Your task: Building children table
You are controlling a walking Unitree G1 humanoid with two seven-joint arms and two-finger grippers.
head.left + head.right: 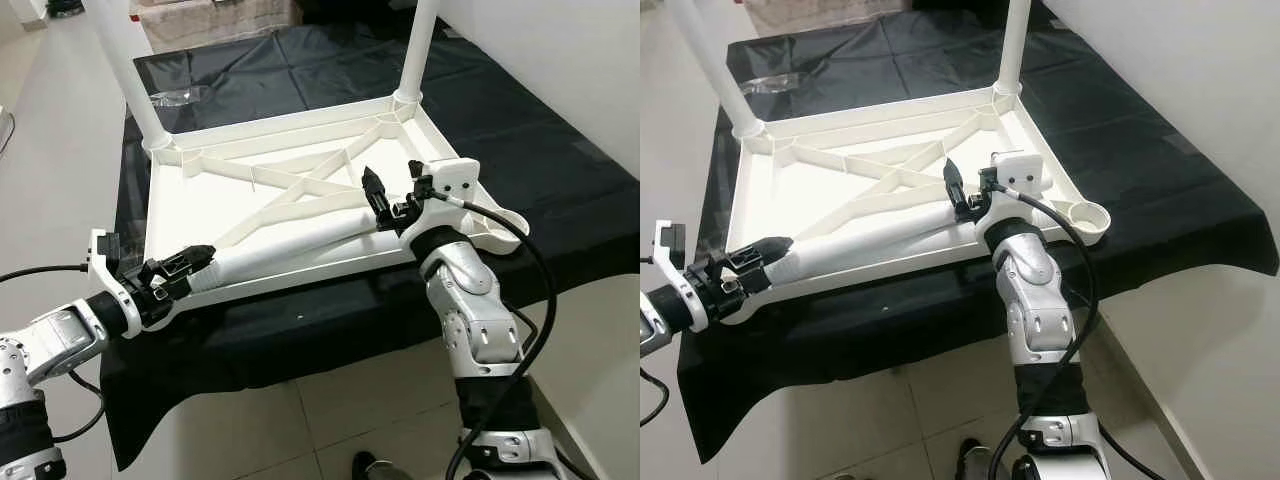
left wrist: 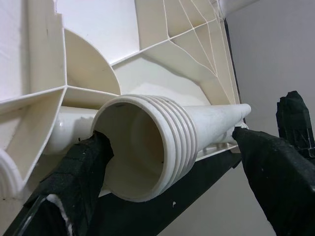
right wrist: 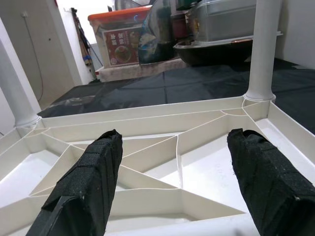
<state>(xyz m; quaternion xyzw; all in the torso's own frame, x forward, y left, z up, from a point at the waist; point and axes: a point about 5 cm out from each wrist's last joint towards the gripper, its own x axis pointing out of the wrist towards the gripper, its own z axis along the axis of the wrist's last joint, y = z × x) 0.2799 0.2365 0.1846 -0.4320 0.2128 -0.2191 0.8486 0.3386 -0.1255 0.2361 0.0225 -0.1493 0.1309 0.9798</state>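
Closest to me, the left gripper (image 1: 178,268) is reaching in at the near left corner of the upturned tabletop (image 1: 190,205), its two black fingers spread wide on either side of the loose leg's (image 1: 300,243) threaded end. In the left wrist view that ribbed open mouth (image 2: 142,147) is facing almost straight into the camera, one finger (image 2: 78,172) touching the rim and the other standing off, so the hold is looking loose rather than clamped.

The leg is lying flat along the near rim, its long axis running from the left gripper across to the right gripper (image 1: 395,195). The right gripper's fingers are parted too, hovering just above the leg's far end and closing on nothing.

The empty socket (image 1: 497,225) is sitting at the near right corner, just beyond the right gripper. So the threaded end is pointing away from that socket, and I am judging that the leg is needing to be turned or carried over, the right arm being much the nearer.

Further back, two legs (image 1: 420,45) are already standing upright in the far corners, on the black cloth (image 1: 520,130).
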